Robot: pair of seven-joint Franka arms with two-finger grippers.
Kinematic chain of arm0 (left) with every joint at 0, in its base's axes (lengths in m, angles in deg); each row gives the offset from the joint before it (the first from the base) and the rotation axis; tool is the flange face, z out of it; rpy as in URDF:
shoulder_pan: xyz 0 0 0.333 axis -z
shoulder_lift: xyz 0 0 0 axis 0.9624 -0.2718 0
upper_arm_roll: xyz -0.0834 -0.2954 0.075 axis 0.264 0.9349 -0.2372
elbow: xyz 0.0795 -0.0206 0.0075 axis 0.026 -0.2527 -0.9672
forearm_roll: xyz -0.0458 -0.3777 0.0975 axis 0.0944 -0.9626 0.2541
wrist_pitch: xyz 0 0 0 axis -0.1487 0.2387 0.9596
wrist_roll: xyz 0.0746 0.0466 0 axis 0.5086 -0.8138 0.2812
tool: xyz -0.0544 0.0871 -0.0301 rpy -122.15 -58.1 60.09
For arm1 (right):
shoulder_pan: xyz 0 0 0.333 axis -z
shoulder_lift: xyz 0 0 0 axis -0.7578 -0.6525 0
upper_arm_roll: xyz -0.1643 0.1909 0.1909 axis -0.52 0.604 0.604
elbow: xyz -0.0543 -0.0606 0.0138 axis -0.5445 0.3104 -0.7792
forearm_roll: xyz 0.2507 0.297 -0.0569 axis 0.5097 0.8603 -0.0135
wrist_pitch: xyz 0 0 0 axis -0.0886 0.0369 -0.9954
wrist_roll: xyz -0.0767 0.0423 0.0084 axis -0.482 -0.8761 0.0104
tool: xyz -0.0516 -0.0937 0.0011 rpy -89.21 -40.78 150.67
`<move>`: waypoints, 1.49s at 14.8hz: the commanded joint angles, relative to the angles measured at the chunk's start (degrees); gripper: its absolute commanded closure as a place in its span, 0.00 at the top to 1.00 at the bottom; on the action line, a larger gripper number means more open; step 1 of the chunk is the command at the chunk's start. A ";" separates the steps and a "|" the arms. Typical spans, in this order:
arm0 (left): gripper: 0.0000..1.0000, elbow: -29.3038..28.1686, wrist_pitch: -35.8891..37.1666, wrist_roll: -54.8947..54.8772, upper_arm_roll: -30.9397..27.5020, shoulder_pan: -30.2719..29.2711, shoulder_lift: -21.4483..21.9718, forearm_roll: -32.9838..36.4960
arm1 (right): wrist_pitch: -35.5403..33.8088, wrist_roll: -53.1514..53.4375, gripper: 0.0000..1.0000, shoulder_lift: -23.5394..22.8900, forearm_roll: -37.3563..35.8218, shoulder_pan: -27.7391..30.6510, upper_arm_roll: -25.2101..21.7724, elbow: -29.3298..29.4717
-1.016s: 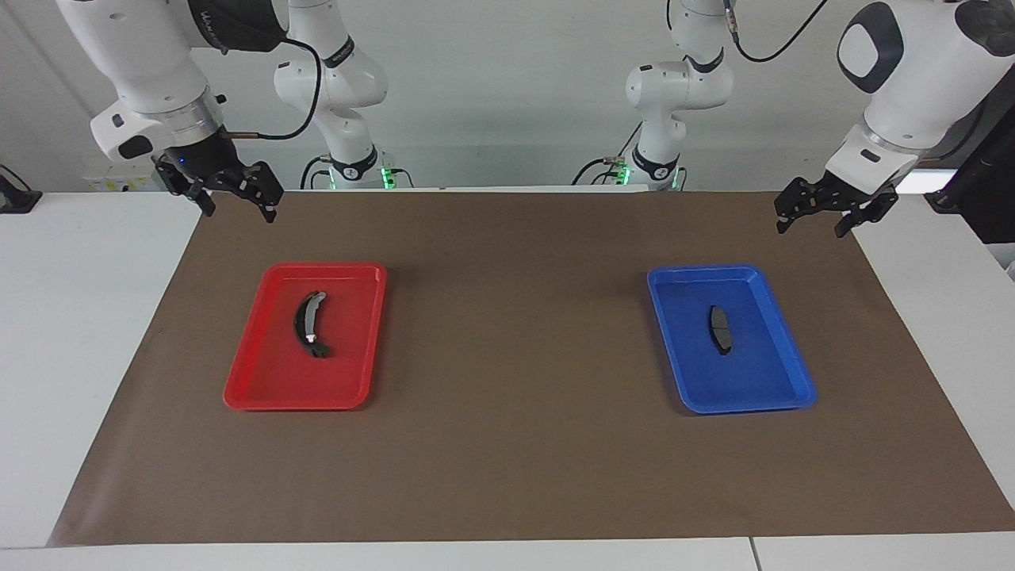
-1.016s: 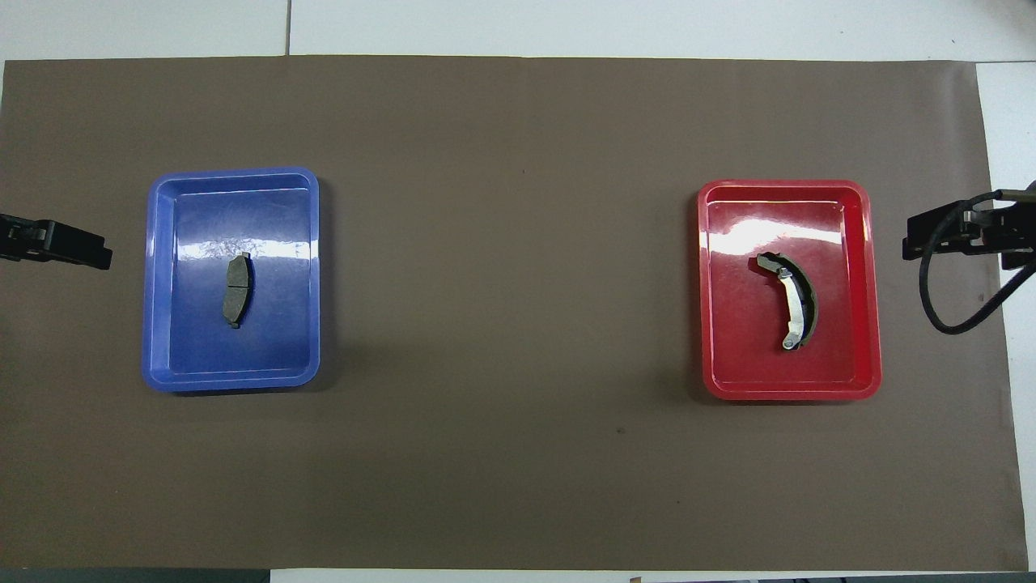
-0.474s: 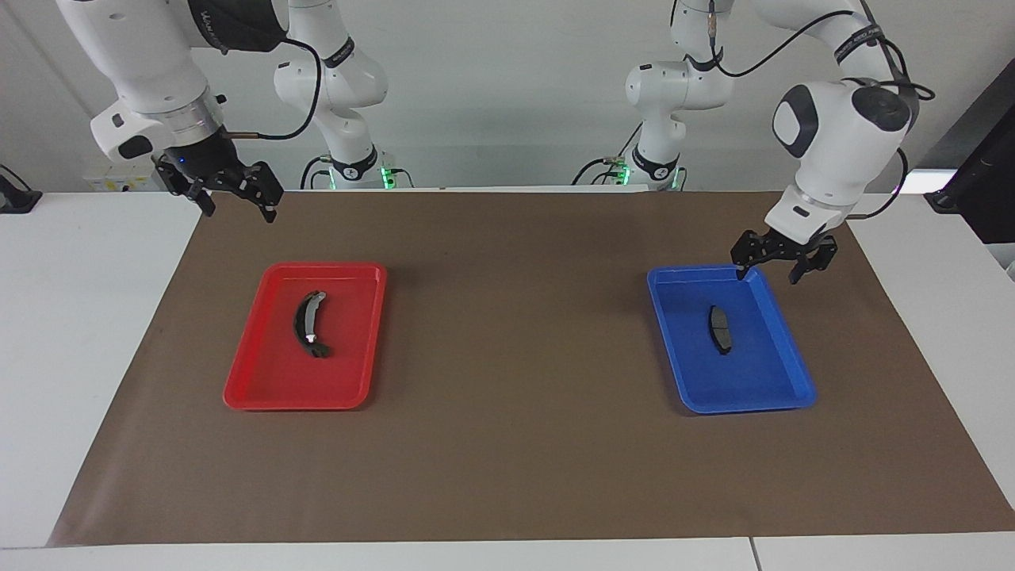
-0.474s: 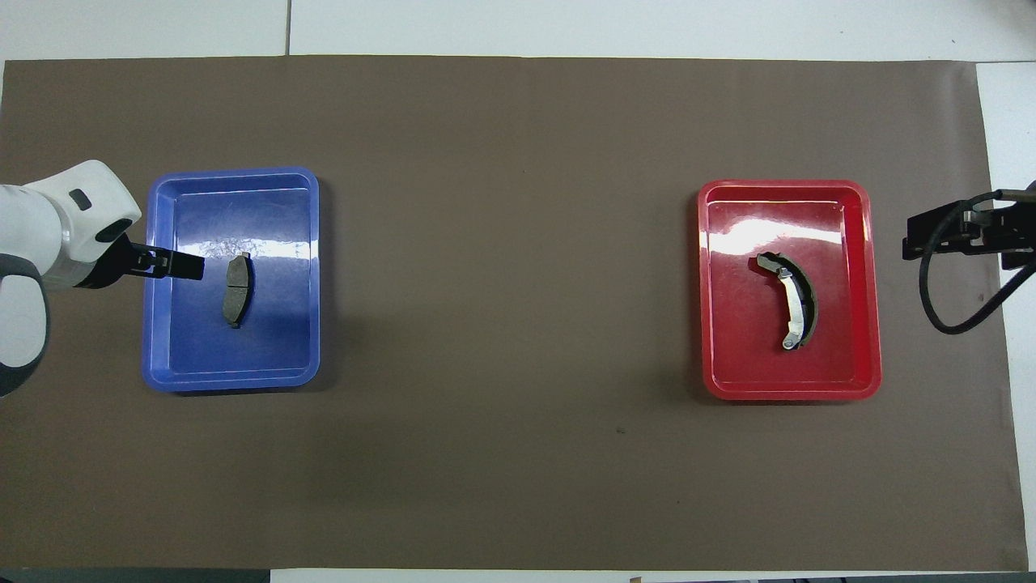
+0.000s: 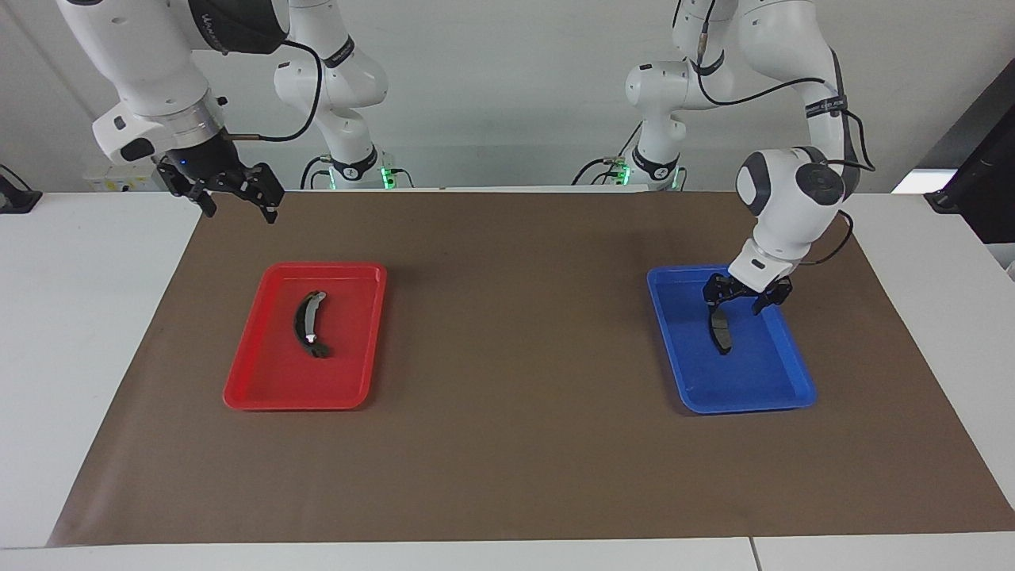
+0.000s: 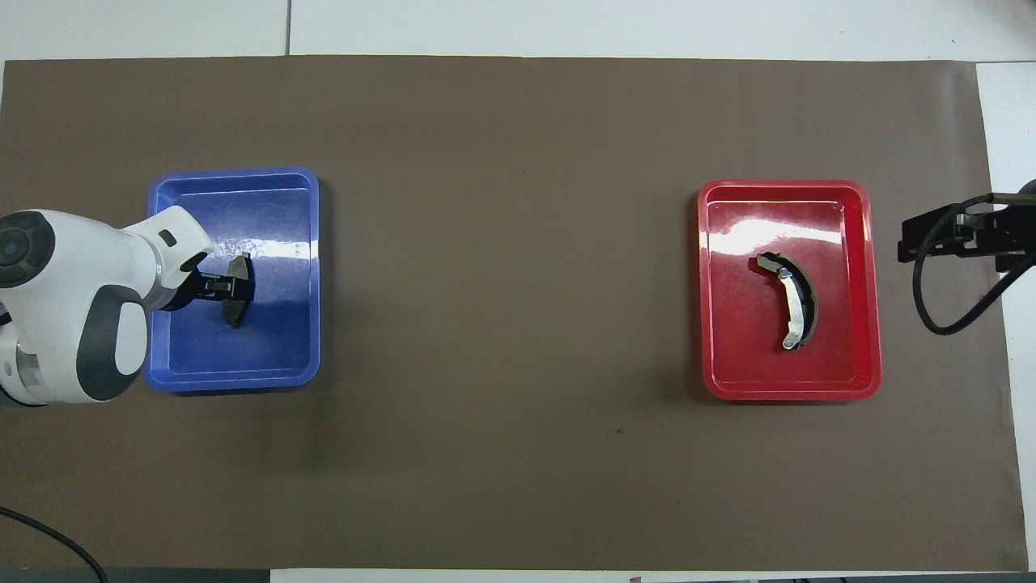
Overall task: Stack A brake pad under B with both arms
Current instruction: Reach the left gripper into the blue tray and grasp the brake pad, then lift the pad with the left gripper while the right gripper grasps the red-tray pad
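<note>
I see my left gripper [image 5: 743, 297], fingers spread, over A brake pad [image 5: 721, 331] at frame right; its long axis runs up-down; right gripper [image 5: 235, 193] waits upper left, spread.

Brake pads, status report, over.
Left gripper open over short pad in blue tray. Right gripper open, waiting. Long pad in red tray. Nothing blocking.

Hardly any writing here can be read. The right arm [image 5: 158, 47] has white lettering on the dark band of its upper link, and both arm bases carry small dark bands with white marks by the green lights, but none of it can be made out. The red tray [image 5: 262, 388], the blue tray [image 5: 793, 388] and both brake pads show no labels or numbers.
</note>
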State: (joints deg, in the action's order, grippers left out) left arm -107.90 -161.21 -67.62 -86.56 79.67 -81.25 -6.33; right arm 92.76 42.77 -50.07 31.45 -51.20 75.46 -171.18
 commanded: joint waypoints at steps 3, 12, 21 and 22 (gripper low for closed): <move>0.68 -2.06 -5.50 1.26 -0.44 1.15 -2.58 0.03 | 17.33 -3.50 1.00 3.91 3.13 0.18 0.40 -17.83; 0.11 0.65 1.14 1.26 -0.70 1.24 0.83 0.29 | 44.24 -13.78 1.00 -6.46 3.13 1.23 0.31 -33.66; 0.13 7.51 6.12 27.49 -0.61 23.54 -1.07 1.09 | 48.73 -18.18 0.96 -10.60 3.13 2.37 0.31 -35.42; 0.13 8.47 4.79 30.58 -0.61 26.26 -2.66 1.09 | 48.91 -18.54 0.94 -10.60 3.22 2.46 0.31 -35.60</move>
State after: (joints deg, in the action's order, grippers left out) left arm -101.76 -154.17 -43.04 -86.14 101.00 -80.46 -6.21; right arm 140.36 26.77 -61.10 33.43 -49.58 75.41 -205.90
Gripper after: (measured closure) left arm 0.599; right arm 0.026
